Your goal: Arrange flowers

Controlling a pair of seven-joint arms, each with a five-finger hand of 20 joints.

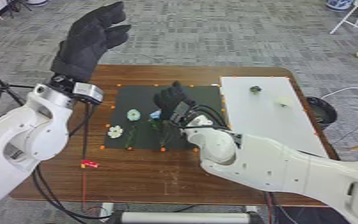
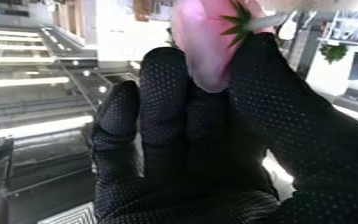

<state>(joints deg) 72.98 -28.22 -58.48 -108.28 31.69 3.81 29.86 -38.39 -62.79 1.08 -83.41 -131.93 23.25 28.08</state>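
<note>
Here, the right hand pinches a pink flower above the black mat, between its side edges.

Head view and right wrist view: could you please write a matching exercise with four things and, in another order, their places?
Things
1. Pink flower
2. Pale green-blue flower
3. Small dark item
4. Small red item

Places
A. On the white board
B. Directly on the brown table
C. Held by the right robot hand
D. On the dark mat

Pairs: 1-C, 2-D, 3-A, 4-B
</note>
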